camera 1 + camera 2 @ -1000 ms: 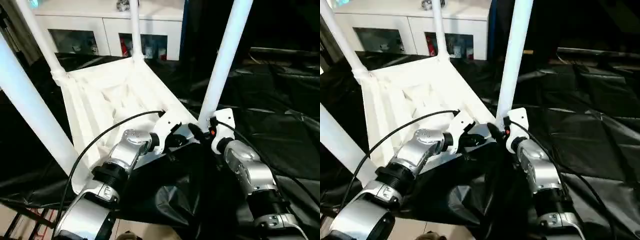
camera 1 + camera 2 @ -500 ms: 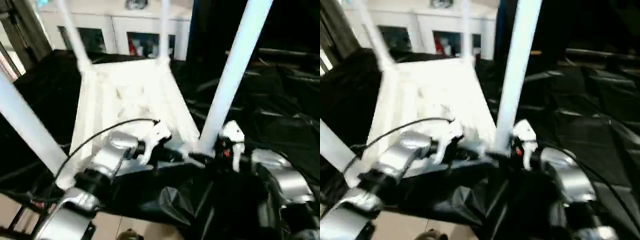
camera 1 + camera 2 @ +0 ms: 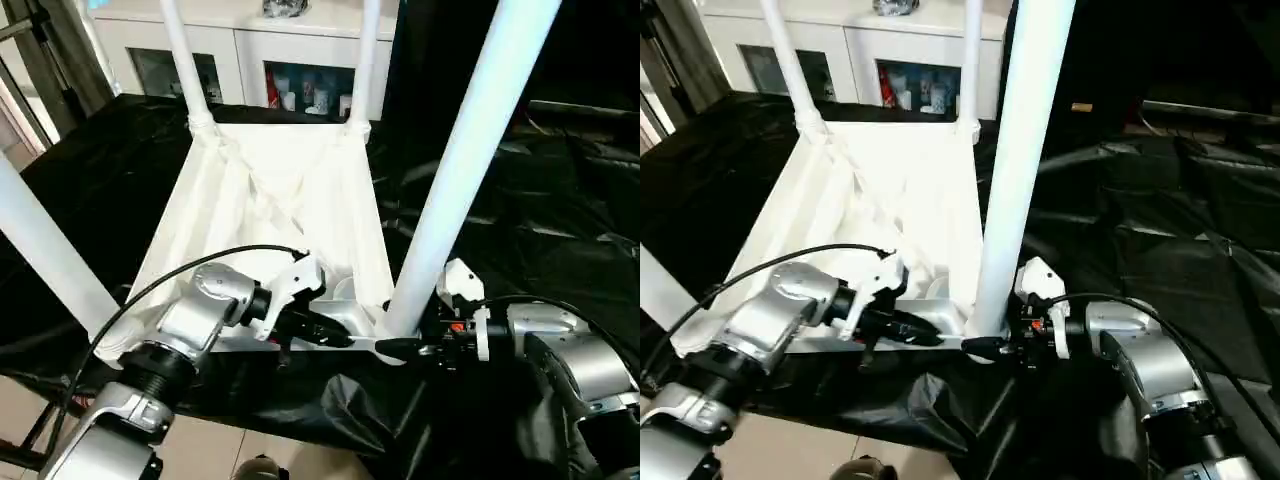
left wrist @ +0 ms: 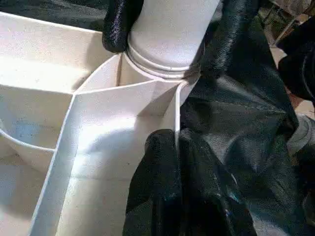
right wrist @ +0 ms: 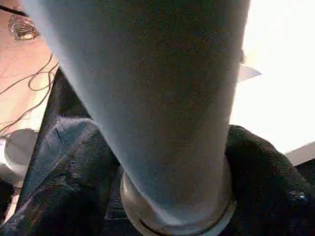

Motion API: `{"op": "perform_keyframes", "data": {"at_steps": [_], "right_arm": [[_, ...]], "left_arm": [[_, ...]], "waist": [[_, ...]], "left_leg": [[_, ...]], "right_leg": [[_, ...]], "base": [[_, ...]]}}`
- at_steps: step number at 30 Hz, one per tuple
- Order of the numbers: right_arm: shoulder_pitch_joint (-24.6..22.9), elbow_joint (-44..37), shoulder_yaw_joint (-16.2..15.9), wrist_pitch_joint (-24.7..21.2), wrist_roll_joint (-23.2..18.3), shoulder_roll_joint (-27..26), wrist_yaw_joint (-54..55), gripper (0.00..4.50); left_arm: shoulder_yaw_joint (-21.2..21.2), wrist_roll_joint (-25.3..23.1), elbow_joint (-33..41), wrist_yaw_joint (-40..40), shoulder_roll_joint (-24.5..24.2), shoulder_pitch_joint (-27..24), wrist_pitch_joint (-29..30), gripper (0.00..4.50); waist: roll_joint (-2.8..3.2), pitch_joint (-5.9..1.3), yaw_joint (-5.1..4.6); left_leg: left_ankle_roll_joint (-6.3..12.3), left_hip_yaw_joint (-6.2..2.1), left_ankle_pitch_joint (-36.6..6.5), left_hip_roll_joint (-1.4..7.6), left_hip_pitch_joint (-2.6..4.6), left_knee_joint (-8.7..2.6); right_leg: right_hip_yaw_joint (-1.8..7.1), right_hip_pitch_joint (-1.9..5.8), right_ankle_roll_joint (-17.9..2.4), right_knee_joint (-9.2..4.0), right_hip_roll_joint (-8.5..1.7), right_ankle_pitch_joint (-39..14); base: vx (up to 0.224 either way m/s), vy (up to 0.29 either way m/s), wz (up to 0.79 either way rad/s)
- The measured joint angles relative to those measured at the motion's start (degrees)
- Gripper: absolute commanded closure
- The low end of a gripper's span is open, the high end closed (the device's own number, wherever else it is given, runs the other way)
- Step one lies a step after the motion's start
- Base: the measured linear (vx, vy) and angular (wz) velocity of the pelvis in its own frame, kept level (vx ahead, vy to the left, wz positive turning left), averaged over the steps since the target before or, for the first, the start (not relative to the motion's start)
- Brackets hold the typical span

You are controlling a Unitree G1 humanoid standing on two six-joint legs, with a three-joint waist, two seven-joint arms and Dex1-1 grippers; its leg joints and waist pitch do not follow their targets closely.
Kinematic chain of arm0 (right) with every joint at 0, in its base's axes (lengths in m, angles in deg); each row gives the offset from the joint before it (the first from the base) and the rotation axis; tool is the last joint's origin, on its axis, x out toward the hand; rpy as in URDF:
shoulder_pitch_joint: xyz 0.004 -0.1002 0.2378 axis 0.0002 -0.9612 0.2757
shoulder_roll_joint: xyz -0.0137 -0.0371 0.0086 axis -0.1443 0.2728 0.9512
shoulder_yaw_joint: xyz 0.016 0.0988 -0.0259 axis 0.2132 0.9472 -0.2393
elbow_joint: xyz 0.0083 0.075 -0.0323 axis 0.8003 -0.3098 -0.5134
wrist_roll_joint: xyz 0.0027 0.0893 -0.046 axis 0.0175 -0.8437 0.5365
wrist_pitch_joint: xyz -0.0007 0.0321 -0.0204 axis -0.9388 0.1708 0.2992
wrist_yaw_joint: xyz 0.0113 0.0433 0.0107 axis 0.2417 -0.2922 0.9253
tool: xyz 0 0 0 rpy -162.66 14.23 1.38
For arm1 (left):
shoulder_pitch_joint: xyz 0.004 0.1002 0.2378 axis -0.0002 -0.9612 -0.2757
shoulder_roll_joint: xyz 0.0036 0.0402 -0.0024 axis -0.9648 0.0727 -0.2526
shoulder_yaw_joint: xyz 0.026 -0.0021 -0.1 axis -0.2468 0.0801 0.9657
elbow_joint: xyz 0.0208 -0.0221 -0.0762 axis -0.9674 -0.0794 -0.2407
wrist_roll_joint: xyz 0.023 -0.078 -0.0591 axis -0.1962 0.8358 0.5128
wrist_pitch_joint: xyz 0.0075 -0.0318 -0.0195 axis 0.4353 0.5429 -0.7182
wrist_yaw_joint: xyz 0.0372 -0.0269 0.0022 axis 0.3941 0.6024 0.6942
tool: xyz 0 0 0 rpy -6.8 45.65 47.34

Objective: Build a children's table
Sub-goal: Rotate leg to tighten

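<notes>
**Right pincer clamped on a table leg at its socket**

Right pincer [image 3: 392, 347] grips the base of the white tapered tube leg [image 3: 465, 150]. The left wrist view shows one black finger [image 4: 118, 24] pressed on each side of it, just above the ringed round corner socket [image 4: 165, 69].

Left pincer [image 3: 325, 335] sits at the near rim of the white plastic children's table [image 3: 280, 190], just beside that socket. It is closed.

The children's table lies upside down on the black-draped tabletop [image 3: 560, 200], in the middle of the head view. All four legs stand up from its corners:
- The gripped leg is at the 5 o'clock corner.
- The near left leg [image 3: 45, 245] is at 7 o'clock.
- The far left leg [image 3: 185, 60] is at 11 o'clock.
- The far right leg [image 3: 365, 60] is at 1 o'clock.

The upturned underside is a shallow tray of smooth, matt plastic, crossed by thin upright ribs that meet the socket wall at angles. The legs are plain round tubes, widest at the base. The drape is glossy and creased. A white glass-fronted cabinet [image 3: 250, 50] stands at 12 o'clock.
</notes>
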Motion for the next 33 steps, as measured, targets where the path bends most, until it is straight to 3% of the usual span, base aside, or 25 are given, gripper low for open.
{"op": "perform_keyframes", "data": {"at_steps": [5, 15, 18, 20, 23, 27, 31, 32, 33], "right_arm": [[0.0, -0.15, 0.0, -0.6, 0.11, 0.04, 0.11, 1.84], [-1.17, -0.72, 1.17, -1.99, 0.42, -1.98, 4.51, 1.94], [-0.32, 2.02, 3.35, -1.84, 2.06, -5.73, 11.84, 1.94], [2.44, 6.02, 5.75, -2.1, 3.26, -10.51, 21.42, 1.94], [4.38, 8.81, 8.19, -2.7, 3.83, -14.23, 30.36, 1.95], [8.09, 13.18, 10.58, -2.42, 4.99, -19.15, 41.82, 1.95], [9.85, 15.68, 11.34, -0.49, 6.39, -21.62, 46.56, 1.95], [10.08, 15.97, 11.39, 0.11, 6.4, -21.75, 46.57, 1.61], [10.08, 16.09, 11.45, 0.39, 6.36, -21.8, 46.41, 1.61]], "left_arm": [[-0.13, 0.01, 0.0, -0.12, 0.01, -0.07, 0.1, 4.5], [0.26, -0.13, -1.35, 3.15, 1.38, 0.02, 0.14, 4.5], [1.45, -1.18, -3.91, 8.28, 3.3, 1.05, -0.5, 4.5], [3.0, -2.64, -7.26, 14.51, 5.81, 3.33, -0.51, 4.5], [3.89, -3.41, -9.56, 21.16, 9.16, 4.49, -0.44, 4.5], [5.16, -4.3, -13.25, 28.75, 12.64, 6.97, -0.3, 4.5], [6.21, -4.58, -14.97, 31.39, 14.15, 7.82, -0.3, 4.5], [6.43, -4.58, -15.18, 31.39, 14.21, 7.98, -0.3, 4.5], [6.46, -4.58, -15.18, 31.37, 14.22, 7.98, -0.31, 4.5]], "waist": [[0.0, 0.0, 0.0], [0.0, 0.0, -0.04], [-0.04, -0.01, -0.74], [-0.11, 0.04, -2.23], [-0.13, 0.03, -3.28], [-0.07, -0.01, -3.68], [0.16, -0.15, -3.82], [0.16, -0.15, -3.81], [0.16, -0.15, -3.8]], "left_leg": [[0.0, 0.0, 0.0, 0.0, 0.0, 0.0], [-0.01, 0.0, 0.01, 0.0, 0.02, 0.04], [-0.02, 0.0, 0.01, 0.0, 0.25, 0.06], [-0.04, 0.0, 0.02, -0.01, 0.27, 0.02], [-0.04, -0.01, 0.02, -0.01, 0.36, 0.01], [-0.07, -0.01, 0.04, -0.01, 0.34, -0.11], [-0.16, -0.01, 0.07, -0.02, 0.29, -0.2], [-0.16, -0.01, 0.07, -0.02, 0.26, -0.23], [-0.16, -0.01, 0.07, -0.02, 0.25, -0.25]], "right_leg": [[0.0, 0.0, 0.0, 0.0, 0.0, 0.0], [0.01, 0.02, -0.03, 0.02, 0.0, 0.02], [0.04, 0.13, -0.1, 0.07, 0.01, 0.07], [0.03, 0.06, 0.0, 0.05, 0.02, 0.05], [0.03, 0.11, 0.01, 0.03, 0.01, 0.05], [0.01, 0.03, -0.11, 0.04, 0.02, 0.15], [0.01, -0.01, -0.08, 0.0, 0.03, 0.14], [-0.01, -0.03, -0.09, -0.02, 0.03, 0.13], [-0.01, -0.04, -0.09, -0.02, 0.03, 0.13]], "base": [[0.0, 0.0, 0.0], [0.0, 0.0, 0.0], [0.0, 0.0, 0.0], [0.0, 0.0, 0.0], [0.0, 0.0, 0.0], [0.0, 0.0, 0.0], [0.0, 0.0, 0.0], [0.0, 0.0, 0.0], [0.0, 0.0, 0.0]]}}
